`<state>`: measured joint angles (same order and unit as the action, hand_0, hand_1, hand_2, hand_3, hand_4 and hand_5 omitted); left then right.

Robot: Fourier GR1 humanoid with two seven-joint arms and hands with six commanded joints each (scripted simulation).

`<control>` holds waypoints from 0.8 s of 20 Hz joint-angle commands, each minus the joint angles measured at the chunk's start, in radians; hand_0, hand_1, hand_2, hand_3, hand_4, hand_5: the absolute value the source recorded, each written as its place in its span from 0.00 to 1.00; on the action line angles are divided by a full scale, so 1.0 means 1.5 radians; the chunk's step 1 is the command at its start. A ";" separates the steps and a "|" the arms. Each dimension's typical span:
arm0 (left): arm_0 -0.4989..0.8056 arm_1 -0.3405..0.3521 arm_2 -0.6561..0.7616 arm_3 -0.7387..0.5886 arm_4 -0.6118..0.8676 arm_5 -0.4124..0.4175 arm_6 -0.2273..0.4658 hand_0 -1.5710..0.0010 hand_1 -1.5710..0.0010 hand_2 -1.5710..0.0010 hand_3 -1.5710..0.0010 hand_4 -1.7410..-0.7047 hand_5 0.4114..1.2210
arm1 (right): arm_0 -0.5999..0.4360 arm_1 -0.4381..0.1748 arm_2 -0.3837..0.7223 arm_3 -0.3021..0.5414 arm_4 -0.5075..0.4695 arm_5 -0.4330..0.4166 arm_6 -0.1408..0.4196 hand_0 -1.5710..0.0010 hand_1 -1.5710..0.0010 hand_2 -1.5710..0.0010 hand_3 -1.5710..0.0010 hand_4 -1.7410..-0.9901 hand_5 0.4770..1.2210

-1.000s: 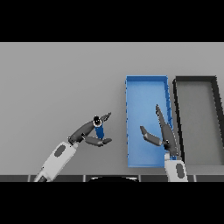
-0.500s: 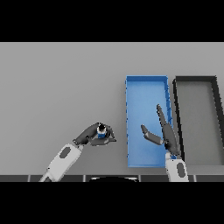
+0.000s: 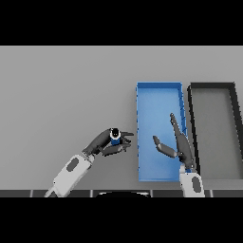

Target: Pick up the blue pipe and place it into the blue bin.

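The blue pipe [image 3: 115,136] is a short blue cylinder with a dark hollow end facing up at me. My left hand [image 3: 103,143] is shut on it, fingers and thumb curled round it, just left of the blue bin [image 3: 142,95]. The pipe is held above the grey table, close to the bin's left wall. My right hand [image 3: 178,144] hovers open over the right half of the blue bin, fingers straight and pointing away from me, thumb spread to the left, holding nothing.
A black bin [image 3: 233,102] stands directly right of the blue bin, their long walls side by side. Both bins lie lengthwise away from me. Grey table [image 3: 61,95] stretches to the left and far side.
My left hand has turned the pipe from lying aslant to end-up and carried it right, nearer the blue bin. The right hand has held still.
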<state>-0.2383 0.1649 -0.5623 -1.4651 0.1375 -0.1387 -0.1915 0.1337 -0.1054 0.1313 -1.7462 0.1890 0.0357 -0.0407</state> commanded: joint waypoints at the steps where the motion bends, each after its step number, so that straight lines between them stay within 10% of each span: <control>1: -0.004 -0.001 -0.002 -0.009 0.003 -0.001 0.004 0.02 0.02 0.02 0.07 0.01 0.98 | -0.008 -0.001 -0.004 0.007 0.000 -0.002 0.008 1.00 1.00 1.00 1.00 0.76 0.17; 16: -0.024 0.011 -0.033 -0.074 0.003 0.005 0.103 0.00 0.00 0.00 0.05 0.00 1.00 | 0.027 0.002 -0.008 -0.010 -0.026 0.011 -0.026 1.00 1.00 1.00 1.00 0.74 0.19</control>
<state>-0.2746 0.1821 -0.6124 -1.5760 0.1432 -0.1324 -0.0368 0.1735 -0.1032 0.1198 -1.7616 0.1497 0.0526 -0.0818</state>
